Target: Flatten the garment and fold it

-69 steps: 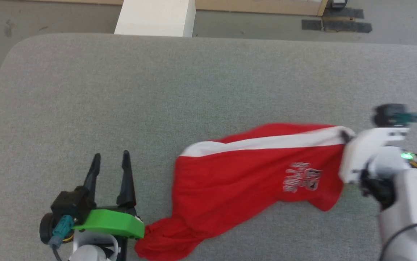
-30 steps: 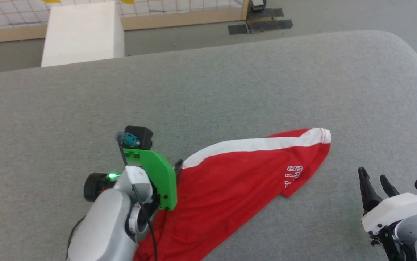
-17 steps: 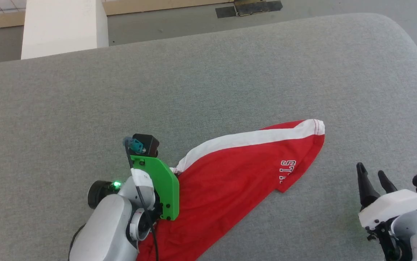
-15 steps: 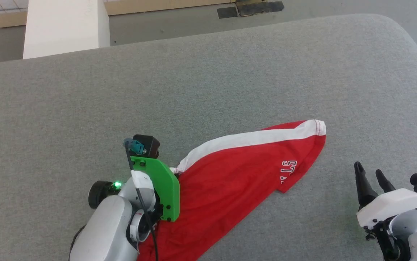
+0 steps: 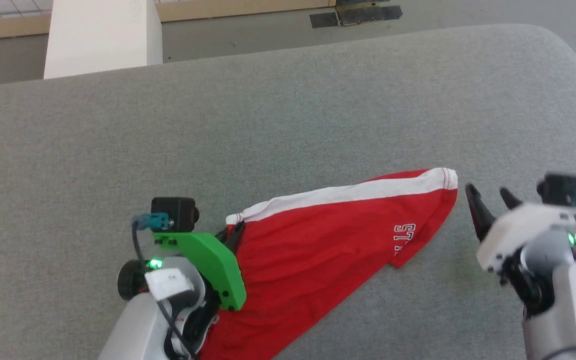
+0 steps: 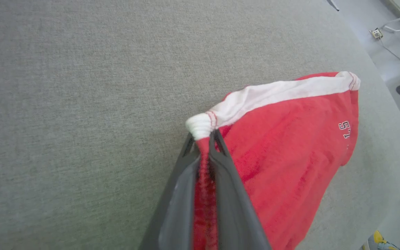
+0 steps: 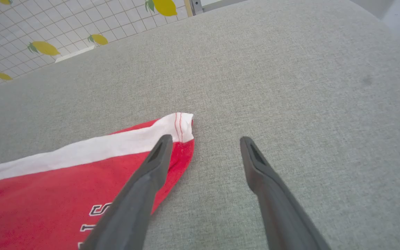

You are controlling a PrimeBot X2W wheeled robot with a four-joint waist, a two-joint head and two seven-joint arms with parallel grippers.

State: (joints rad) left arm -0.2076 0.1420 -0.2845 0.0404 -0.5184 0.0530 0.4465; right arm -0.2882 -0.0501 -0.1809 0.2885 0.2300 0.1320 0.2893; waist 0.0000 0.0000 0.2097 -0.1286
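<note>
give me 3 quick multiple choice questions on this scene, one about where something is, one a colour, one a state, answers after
1. Where is the right gripper?
A) over the waistband
B) beside the shorts' hem corner
C) under the shorts

2. What colour is the stripe along the shorts' edge?
A) black
B) yellow
C) white

3. The left gripper is:
A) shut on the shorts
B) open above them
C) open on bare surface

Answers:
1 B, the head view shows its fingertips just off the hem corner.
2 C, a white band runs along the red fabric.
3 A, the left wrist view shows fabric pinched between its fingers.
</note>
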